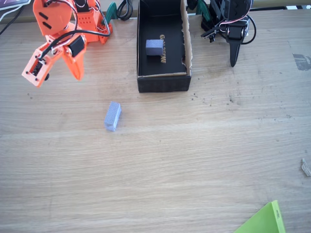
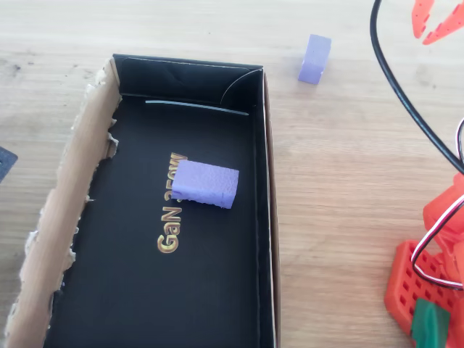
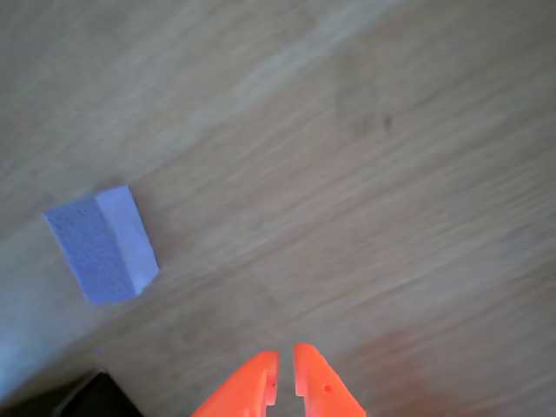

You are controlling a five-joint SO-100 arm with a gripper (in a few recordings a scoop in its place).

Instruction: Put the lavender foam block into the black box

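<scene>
The lavender foam block (image 1: pixel 112 116) is seen lying on the bare bench (image 1: pixel 194 160), in front of the black box (image 1: pixel 186 48) and not yet grasped. A shorter lavender cube (image 2: pixel 205 183) already rests inside the box. The orange hand (image 3: pixel 285 380), nearly closed and seemingly empty, hovers above the bench beside the block; pickup and placement remain.

Lavender-blue foam block (image 1: pixel 112 116) on a pale wood-grain table (image 1: pixel 194 160); black box (image 1: pixel 163 81) with raw brown edge, gold lettering; orange gripper (image 3: pixel 287 380).
</scene>
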